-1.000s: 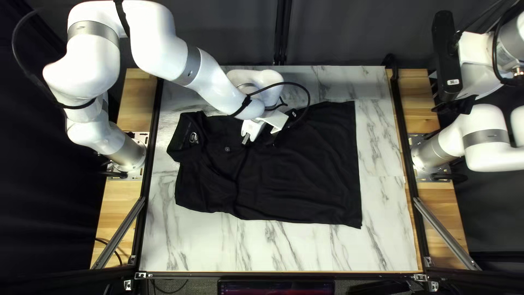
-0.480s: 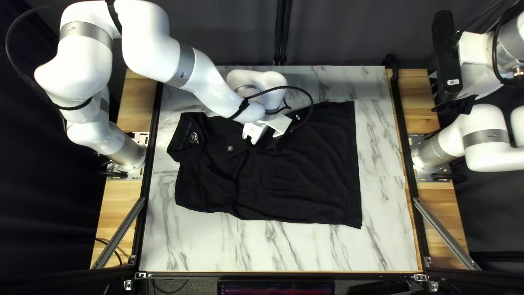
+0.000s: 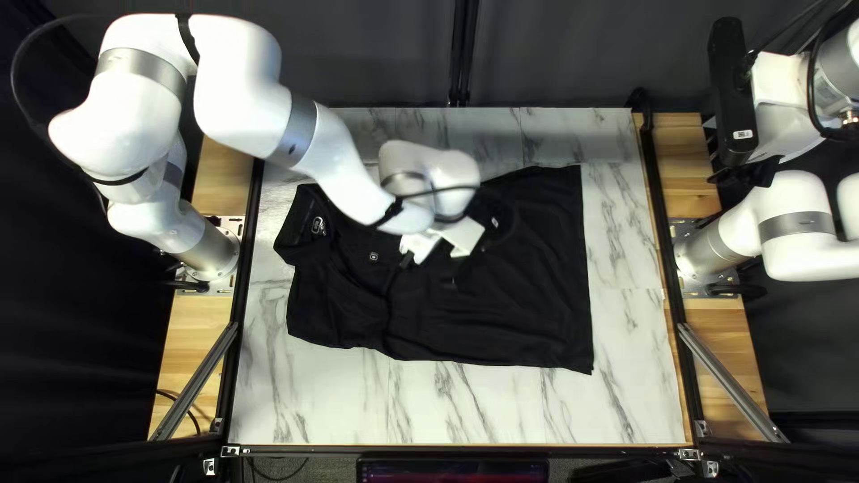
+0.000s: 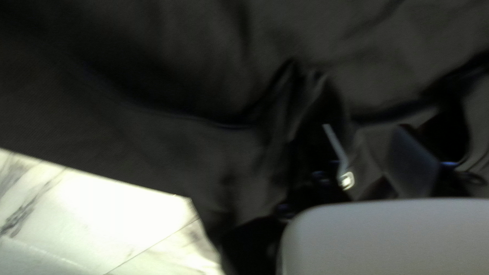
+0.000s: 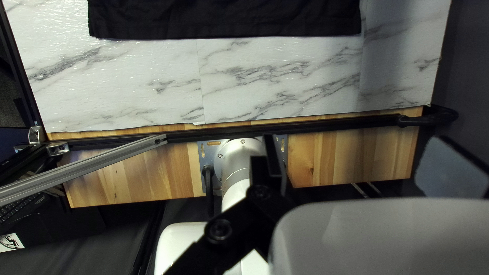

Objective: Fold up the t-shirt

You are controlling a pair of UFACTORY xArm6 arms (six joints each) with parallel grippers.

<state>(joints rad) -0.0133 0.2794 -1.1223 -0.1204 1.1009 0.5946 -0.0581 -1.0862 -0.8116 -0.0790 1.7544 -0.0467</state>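
Observation:
A black collared shirt [image 3: 501, 304] lies lengthwise across the table, its collar [image 3: 309, 224] toward the left and hem toward the right of the top left view. Over its collar-side half, low at the cloth, is my left gripper [image 3: 431, 270]. In the left wrist view, my left gripper [image 4: 367, 137] has its fingers moderately apart, with dark cloth [image 4: 178, 147] below and a raised fold beside one finger; contact is unclear. My right gripper [image 3: 747, 172] is raised beyond the table's right side. In the right wrist view, my right gripper [image 5: 355, 147] is wide open, holding nothing.
Marble-patterned tabletop [image 3: 474, 402] shows around the shirt, widest along the near side. My left arm [image 3: 331, 170] crosses above the table's far left part. Dark rails [image 3: 667, 259] and angled metal bars [image 3: 734, 385] border the sides.
My left gripper and forearm have moved toward the near edge over the shirt. The shirt's button has shifted slightly the same way. The right arm and the shirt's visible outer edges look unchanged.

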